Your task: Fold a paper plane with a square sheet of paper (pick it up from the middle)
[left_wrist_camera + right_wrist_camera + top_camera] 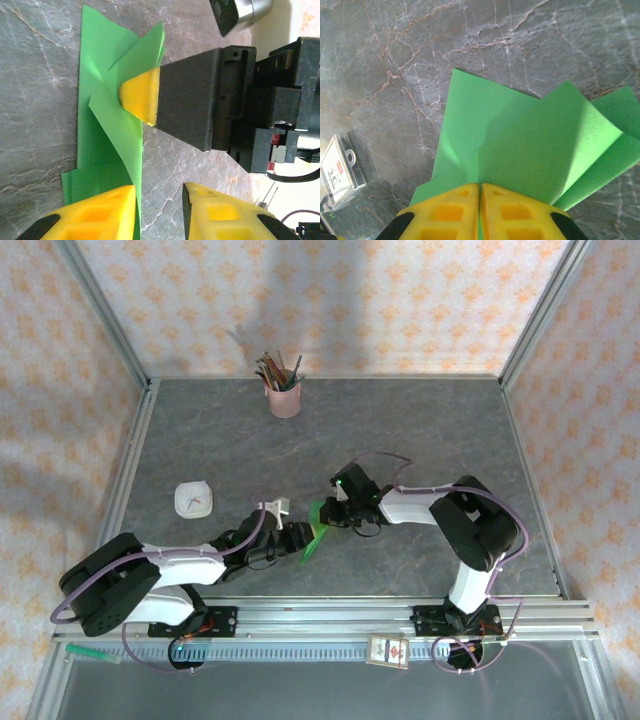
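Note:
The square sheet of paper [530,145] is bright green and folded into a creased shape with flaps fanning out. It sits mid-table [316,538], partly lifted off the grey surface. My right gripper [480,200] is shut on its folded edge, reaching in from the right [332,512]. In the left wrist view one of its yellow fingertips [142,95] presses on the green paper [100,75]. My left gripper [159,215] is open with bare table between its fingers and a paper edge beside the left finger. It sits just left of the paper [300,540]. A finished paper plane is out of view.
A pink cup of pencils [285,398] stands at the back centre. A small white round-cornered object [193,499] lies to the left. A white card in a clear holder [340,170] rests on the front rail. Metal frame posts edge the table.

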Robot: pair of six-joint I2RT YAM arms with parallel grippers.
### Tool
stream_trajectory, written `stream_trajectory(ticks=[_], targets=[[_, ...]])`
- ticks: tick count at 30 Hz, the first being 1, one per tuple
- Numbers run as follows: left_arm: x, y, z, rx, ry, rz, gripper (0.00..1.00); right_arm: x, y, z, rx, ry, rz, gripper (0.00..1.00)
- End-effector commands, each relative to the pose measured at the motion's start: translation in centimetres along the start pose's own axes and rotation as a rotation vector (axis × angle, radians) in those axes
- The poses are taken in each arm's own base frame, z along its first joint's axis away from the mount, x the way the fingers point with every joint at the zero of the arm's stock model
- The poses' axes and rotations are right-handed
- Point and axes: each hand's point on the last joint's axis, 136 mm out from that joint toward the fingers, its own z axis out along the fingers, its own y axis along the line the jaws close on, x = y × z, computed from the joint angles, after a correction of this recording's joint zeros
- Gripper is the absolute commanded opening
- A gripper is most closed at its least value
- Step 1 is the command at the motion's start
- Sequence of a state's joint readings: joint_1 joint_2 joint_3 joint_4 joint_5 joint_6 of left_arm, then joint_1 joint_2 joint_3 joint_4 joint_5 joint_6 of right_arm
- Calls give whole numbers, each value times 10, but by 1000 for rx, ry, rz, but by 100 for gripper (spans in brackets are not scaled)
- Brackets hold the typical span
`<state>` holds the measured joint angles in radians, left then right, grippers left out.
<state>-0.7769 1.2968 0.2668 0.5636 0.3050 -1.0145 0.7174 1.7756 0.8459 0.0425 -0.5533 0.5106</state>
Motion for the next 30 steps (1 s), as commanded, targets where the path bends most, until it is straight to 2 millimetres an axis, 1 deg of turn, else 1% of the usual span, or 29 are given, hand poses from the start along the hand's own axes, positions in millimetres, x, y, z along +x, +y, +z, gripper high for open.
stream_trajectory(ticks=[1, 8, 12, 16, 20, 23, 27, 29, 30], targets=[[0, 16, 0, -90, 8, 33, 31, 26, -59, 12, 215, 66, 37, 12], [10, 24, 10, -127, 71, 40, 31, 26, -59, 13, 212, 66, 37, 11], [15, 29, 14, -143, 91, 32, 25, 27, -59, 14, 211, 70, 37, 11], [16, 30, 14, -139, 95, 30, 18, 27, -59, 14, 210, 72, 36, 11], [16, 33, 14, -140, 90, 22, 10, 28, -61, 15, 211, 74, 39, 11], [17, 30, 13, -110, 87, 9, 5, 29, -62, 16, 212, 76, 41, 11], [13, 30, 9, -112, 63, 7, 5, 28, -61, 16, 211, 72, 38, 11], [10, 29, 5, -112, 45, 12, 9, 28, -62, 15, 214, 73, 39, 11], [8, 27, 3, -109, 37, 19, 13, 29, -63, 15, 215, 75, 40, 11]])
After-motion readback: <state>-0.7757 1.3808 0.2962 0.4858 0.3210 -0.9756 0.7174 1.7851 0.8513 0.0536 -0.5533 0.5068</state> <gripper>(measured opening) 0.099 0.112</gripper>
